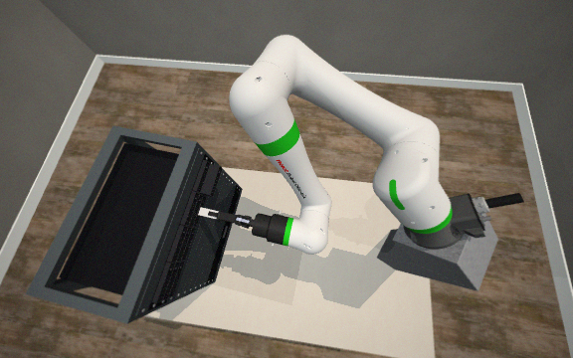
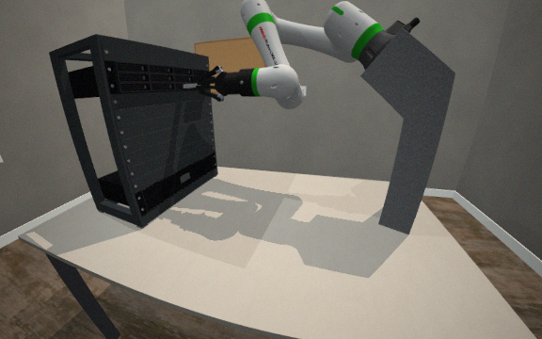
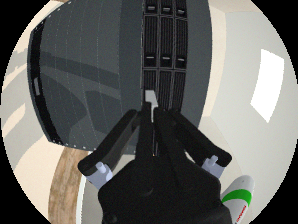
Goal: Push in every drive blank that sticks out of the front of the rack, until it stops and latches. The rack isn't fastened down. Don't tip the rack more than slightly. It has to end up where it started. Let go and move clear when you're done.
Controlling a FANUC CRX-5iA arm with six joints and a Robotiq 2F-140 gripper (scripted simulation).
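The dark rack (image 1: 155, 234) (image 2: 153, 56) (image 3: 200, 75) stands upright on the table. Three rows of black drive blanks (image 2: 132, 77) (image 3: 166, 35) run across its upper front. My gripper (image 1: 208, 213) (image 2: 190, 86) (image 3: 149, 97) is shut, with nothing seen held. It points level at the rack front, its pale tips over the lowest drive row, toward the far end in the exterior view. The tips are at or very close to the blank faces; contact cannot be told. The blank behind the tips is partly hidden. I cannot tell which blanks stick out.
Smooth grey panels (image 2: 153, 132) (image 3: 100, 55) fill the rack front below the drives, with a black unit (image 2: 167, 188) at the bottom. The pale table (image 1: 366, 323) (image 2: 346, 301) extends from the rack to the arm's grey pedestal (image 1: 431, 264) (image 2: 417, 118). A tan board (image 2: 233, 52) is behind the gripper.
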